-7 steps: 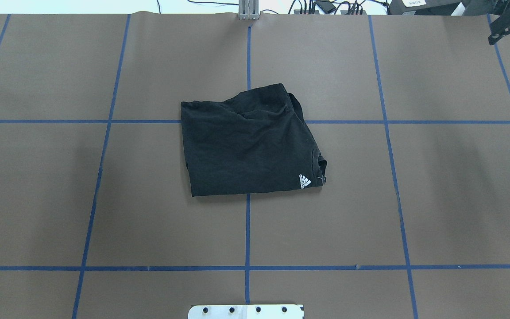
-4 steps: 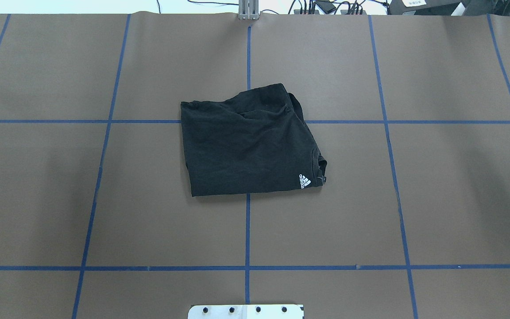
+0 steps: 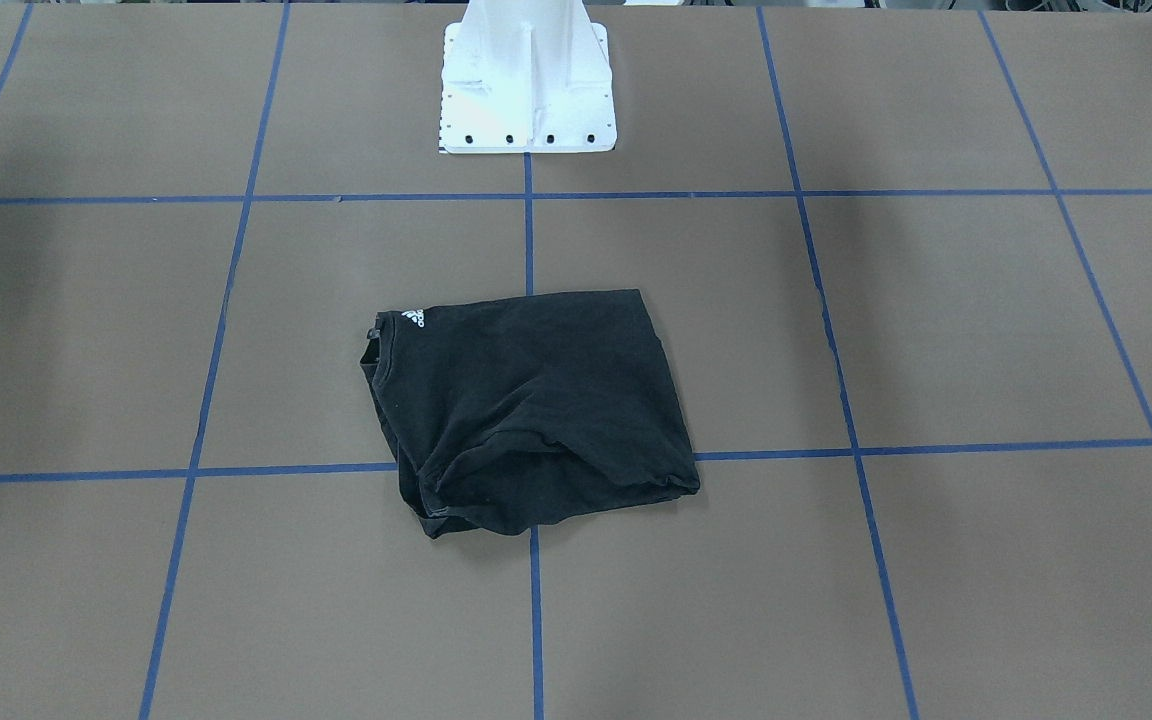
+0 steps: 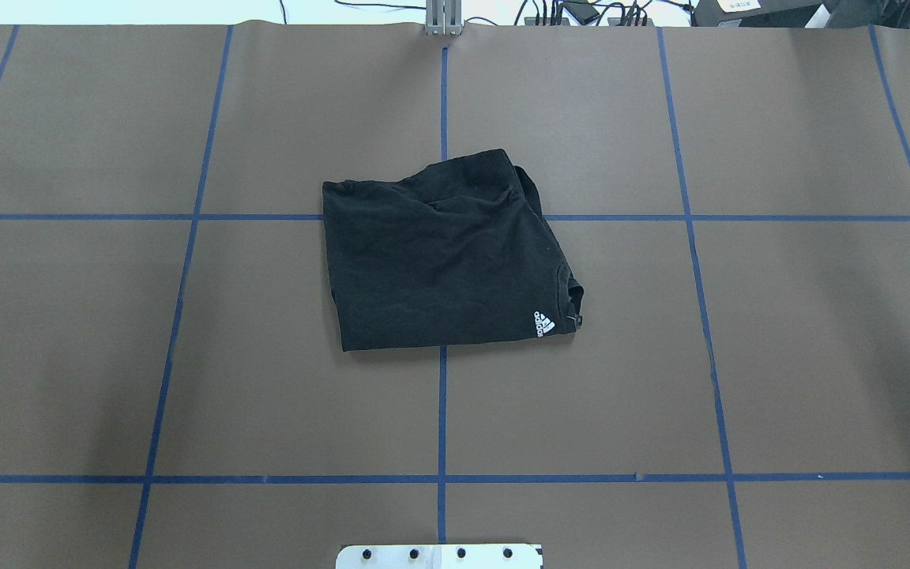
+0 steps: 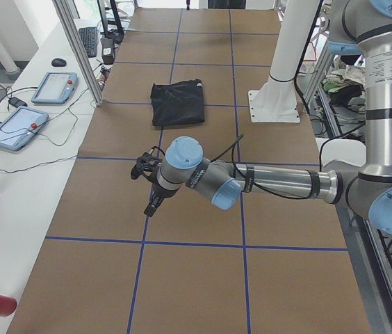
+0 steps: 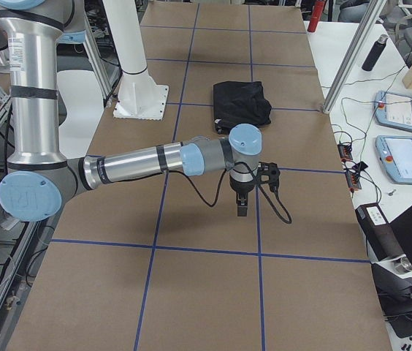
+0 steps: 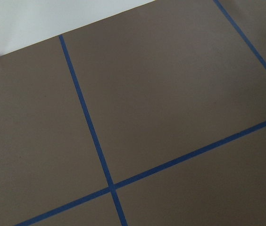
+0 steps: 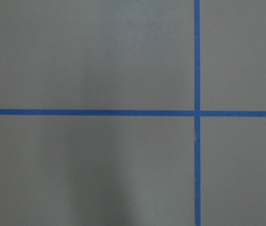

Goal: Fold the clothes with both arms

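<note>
The black T-shirt [image 4: 447,253] lies folded into a rough square at the middle of the table, with its white logo [image 4: 543,322] at the near right corner. It also shows in the front view [image 3: 526,410] and far off in both side views [image 5: 177,103] [image 6: 242,102]. No gripper touches it. My left gripper [image 5: 149,188] hangs over the table's left end, far from the shirt. My right gripper [image 6: 242,208] hangs over the right end. I cannot tell whether either is open or shut. Both wrist views show brown table with blue tape; the left one also shows a white surface and something red.
The white pedestal base [image 3: 526,90] stands at the robot's side of the table. Blue tape lines [image 4: 442,411] grid the brown surface. Touch pendants lie on side benches [image 5: 53,87] [image 6: 399,110], with aluminium posts [image 5: 78,52] [image 6: 348,55] at the table's far edge.
The right gripper, at the overhead view's upper right edge a second ago, has moved out of that view. The small black part at the left edge has gone too. The shirt has not moved.
</note>
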